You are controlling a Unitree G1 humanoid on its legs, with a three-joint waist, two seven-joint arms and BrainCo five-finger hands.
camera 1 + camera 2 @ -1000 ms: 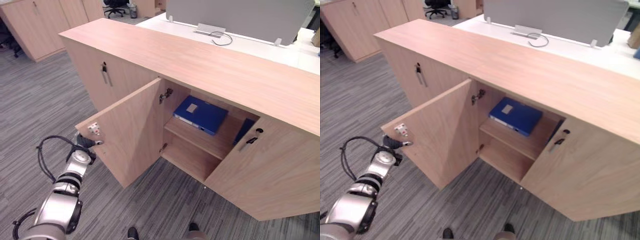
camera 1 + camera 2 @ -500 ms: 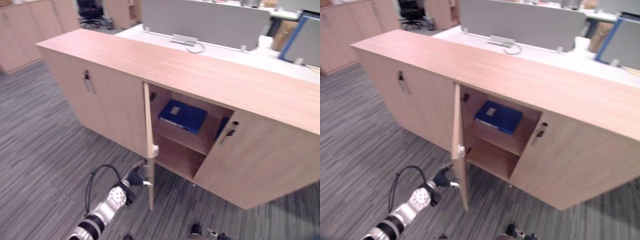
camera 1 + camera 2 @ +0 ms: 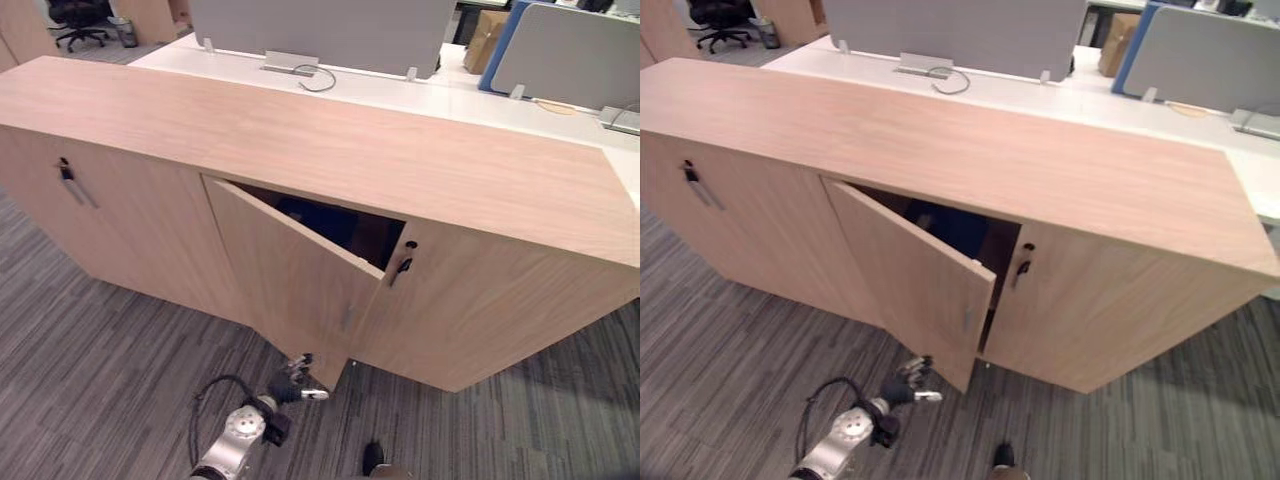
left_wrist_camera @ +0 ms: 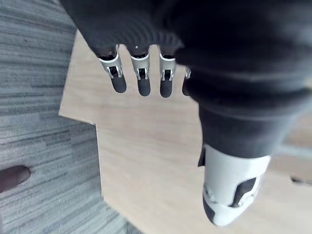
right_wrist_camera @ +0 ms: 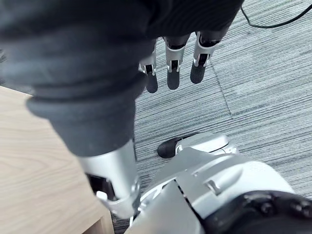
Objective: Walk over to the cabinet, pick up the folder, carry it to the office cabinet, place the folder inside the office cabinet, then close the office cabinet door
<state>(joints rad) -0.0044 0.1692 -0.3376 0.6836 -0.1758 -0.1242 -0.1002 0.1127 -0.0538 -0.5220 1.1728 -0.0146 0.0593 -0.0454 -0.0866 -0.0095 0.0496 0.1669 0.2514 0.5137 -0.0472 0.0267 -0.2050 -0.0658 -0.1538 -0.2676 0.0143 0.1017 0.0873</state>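
The office cabinet [image 3: 330, 150] is a long, low wooden unit in front of me. Its middle door [image 3: 290, 280] stands ajar, swung most of the way to. Through the narrow gap a strip of the blue folder [image 3: 955, 228] shows on the shelf inside. My left hand [image 3: 292, 376] is low by the door's bottom corner. In the left wrist view its straight fingers [image 4: 141, 80] point at the door's outer face [image 4: 146, 151], so it is open. My right hand [image 5: 173, 68] hangs open over the carpet, holding nothing.
The neighbouring right door [image 3: 500, 310] is closed, with a black handle [image 3: 403, 266] beside the gap. A further closed door with a handle [image 3: 68, 178] is at the left. Behind the cabinet stand white desks [image 3: 400, 85] with grey partitions [image 3: 320, 25]. Grey carpet [image 3: 100, 370] surrounds me.
The door has swung from wide open to nearly closed, and my left hand has followed its lower edge to the right. The folder is now mostly hidden. The camera has shifted too.
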